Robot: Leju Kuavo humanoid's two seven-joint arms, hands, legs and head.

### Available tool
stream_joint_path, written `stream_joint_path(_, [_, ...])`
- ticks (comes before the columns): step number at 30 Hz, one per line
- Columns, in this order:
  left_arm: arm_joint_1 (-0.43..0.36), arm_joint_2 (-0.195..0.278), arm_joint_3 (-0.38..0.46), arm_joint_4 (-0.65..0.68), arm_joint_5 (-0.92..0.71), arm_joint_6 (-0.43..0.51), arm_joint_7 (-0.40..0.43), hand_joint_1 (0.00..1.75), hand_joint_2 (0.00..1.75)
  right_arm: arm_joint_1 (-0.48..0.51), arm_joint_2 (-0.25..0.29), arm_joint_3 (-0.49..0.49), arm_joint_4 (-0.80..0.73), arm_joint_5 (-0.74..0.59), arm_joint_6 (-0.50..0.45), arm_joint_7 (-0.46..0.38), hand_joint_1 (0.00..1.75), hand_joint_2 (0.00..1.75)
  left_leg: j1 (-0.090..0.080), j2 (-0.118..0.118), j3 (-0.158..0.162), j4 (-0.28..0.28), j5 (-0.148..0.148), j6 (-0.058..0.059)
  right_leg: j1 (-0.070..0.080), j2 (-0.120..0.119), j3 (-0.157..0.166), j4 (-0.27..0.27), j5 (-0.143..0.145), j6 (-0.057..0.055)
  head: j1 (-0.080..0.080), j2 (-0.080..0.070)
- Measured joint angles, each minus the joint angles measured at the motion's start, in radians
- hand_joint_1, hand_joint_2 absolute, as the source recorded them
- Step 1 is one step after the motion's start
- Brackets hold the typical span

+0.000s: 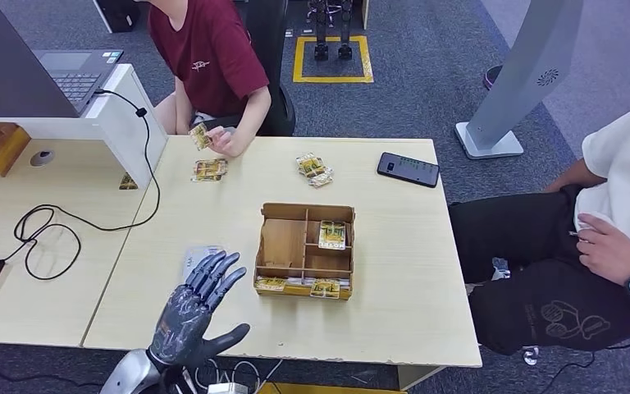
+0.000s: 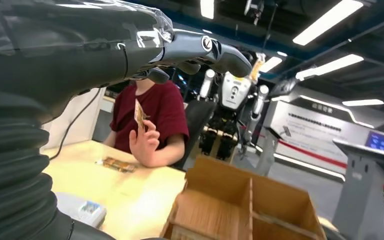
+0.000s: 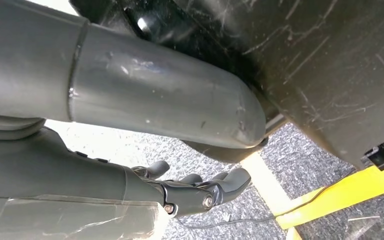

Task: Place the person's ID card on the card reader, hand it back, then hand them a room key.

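Head view: two card piles [image 1: 210, 170], one wooden box [image 1: 304, 249].

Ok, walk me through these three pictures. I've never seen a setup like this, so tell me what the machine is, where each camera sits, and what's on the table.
It is a humanoid robot with two arms and fingered hands. One picture looks down from its head; the other two come from cameras at its wrists.

The left hand hovers open over the table, holding nothing. The right hand hangs open over the floor.

On the table: a wooden box with cards in its compartments, loose cards, a phone and a small white device under the hand. The person in red holds up a card.
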Motion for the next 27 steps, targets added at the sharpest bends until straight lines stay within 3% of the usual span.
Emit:
stream_joint_path(4, [0.022, 0.018, -0.050, 0.007, -0.038, 0.025, 0.022, 0.00, 1.75, -0.002, 0.000, -0.002, 0.000, 0.001, -0.005, 0.006, 0.00, 0.00, 0.000, 0.000, 0.000, 0.000, 0.000, 0.000, 0.000, 0.000, 0.000, 0.000, 0.000, 0.000, 0.000, 0.000])
stream_joint_path(11, [0.014, 0.015, -0.107, 0.069, -0.192, 0.097, 0.144, 0.00, 1.75, -0.006, 0.002, -0.002, 0.000, 0.006, -0.008, 0.024, 0.00, 0.00, 0.000, 0.000, 0.000, 0.000, 0.000, 0.000, 0.000, 0.000, 0.000, 0.000, 0.000, 0.000, 0.000, 0.000])
stream_joint_path(20, [-0.059, -0.045, -0.143, 0.187, -0.238, 0.133, 0.259, 0.00, 1.75, -0.014, 0.003, -0.005, 0.000, 0.006, -0.012, 0.031, 0.00, 0.00, 0.000, -0.001, 0.000, 0.000, 0.000, 0.000, 0.000, -0.001, 0.000, 0.000, 0.001, 0.000, 0.000, 0.000])
stream_joint_path(27, [-0.101, -0.095, -0.144, 0.223, -0.242, 0.130, 0.300, 0.00, 1.75, -0.014, 0.003, -0.009, 0.000, 0.007, -0.013, 0.032, 0.00, 0.00, 0.000, -0.001, 0.000, 0.000, 0.000, 0.000, 0.000, -0.001, 0.000, 0.000, 0.001, -0.001, 0.000, 0.000])
